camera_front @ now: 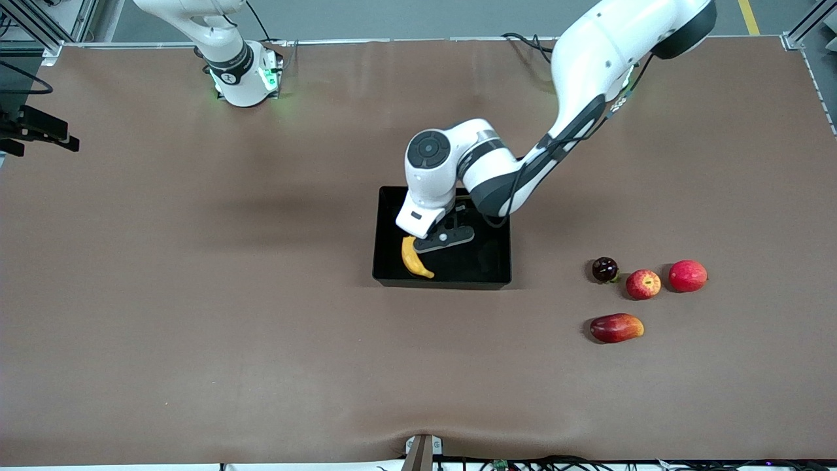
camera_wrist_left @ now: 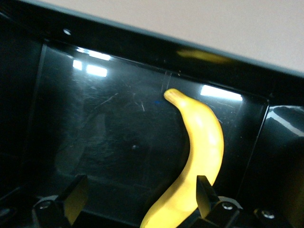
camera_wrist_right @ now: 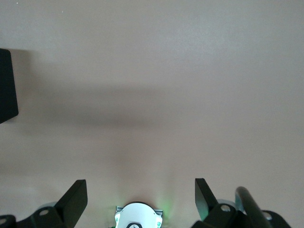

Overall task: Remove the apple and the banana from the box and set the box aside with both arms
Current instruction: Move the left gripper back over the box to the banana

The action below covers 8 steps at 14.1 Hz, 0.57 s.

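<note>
1. Currently the left gripper (camera_front: 437, 239) hangs above the box (camera_front: 495, 268), well over the banana (camera_front: 414, 258); in the left wrist view its fingers (camera_wrist_left: 204, 192) stand wide apart, both still clear of the banana (camera_wrist_left: 199, 156), and they have hold of nothing.
2. Lying along the box wall toward the right arm's end of the table, the banana remains inside the box (camera_wrist_left: 95, 133), so this removal is judged not yet done.
3. Outside the box, the apple (camera_front: 643, 284) rests on the table (camera_front: 196, 327) toward the left arm's end, between a dark round fruit (camera_front: 605, 269) and a plain red fruit (camera_front: 687, 275); an oblong red-and-yellow fruit (camera_front: 616, 328) lies nearer the front camera. That half of the task appears complete.
4. Remaining, as judged: gripping and lifting out the banana, then shifting the box with both arms.
5. Parked near its base, the right arm waits; the right gripper (camera_wrist_right: 140, 194) is at the left edge of the front view, and in its own wrist view its fingers (camera_wrist_right: 76, 197) are spread wide over bare table (camera_wrist_right: 152, 95), empty.
6. Edges: the banana sits close to one low wall, which leaves little room for a finger on that side.
7. Open room: broad bare table lies toward the right arm's end and nearer the front camera; the fruit cluster limits travel toward the left arm's end.
</note>
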### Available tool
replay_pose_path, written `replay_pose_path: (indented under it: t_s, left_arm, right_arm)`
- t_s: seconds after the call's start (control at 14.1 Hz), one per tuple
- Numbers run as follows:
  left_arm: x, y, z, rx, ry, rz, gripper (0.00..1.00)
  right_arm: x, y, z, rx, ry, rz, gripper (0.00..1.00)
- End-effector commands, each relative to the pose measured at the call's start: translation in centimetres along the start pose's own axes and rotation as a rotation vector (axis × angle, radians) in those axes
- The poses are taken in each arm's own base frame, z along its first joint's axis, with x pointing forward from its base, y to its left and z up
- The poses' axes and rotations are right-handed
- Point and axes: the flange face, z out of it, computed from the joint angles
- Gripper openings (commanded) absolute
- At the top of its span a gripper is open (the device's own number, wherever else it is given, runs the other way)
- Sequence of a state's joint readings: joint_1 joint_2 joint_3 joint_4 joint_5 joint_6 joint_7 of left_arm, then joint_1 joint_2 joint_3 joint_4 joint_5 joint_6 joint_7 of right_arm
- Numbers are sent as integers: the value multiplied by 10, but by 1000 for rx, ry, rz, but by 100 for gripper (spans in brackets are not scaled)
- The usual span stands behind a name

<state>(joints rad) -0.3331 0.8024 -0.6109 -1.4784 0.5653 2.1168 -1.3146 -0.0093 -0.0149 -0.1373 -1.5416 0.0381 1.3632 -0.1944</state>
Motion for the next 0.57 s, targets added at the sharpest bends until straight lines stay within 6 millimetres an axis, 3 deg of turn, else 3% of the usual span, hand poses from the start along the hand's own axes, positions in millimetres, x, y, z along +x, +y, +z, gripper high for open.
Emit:
replay_pose_path:
  t_s: [0.0,0.5]
  left_arm:
    - [3,15,7,-48,11,-14,100]
    - [-4,22,44,-86,-1,89,100]
  right_arm:
    - [-6,1,-1,18,3,4,100]
    - [-6,1,-1,18,3,4,100]
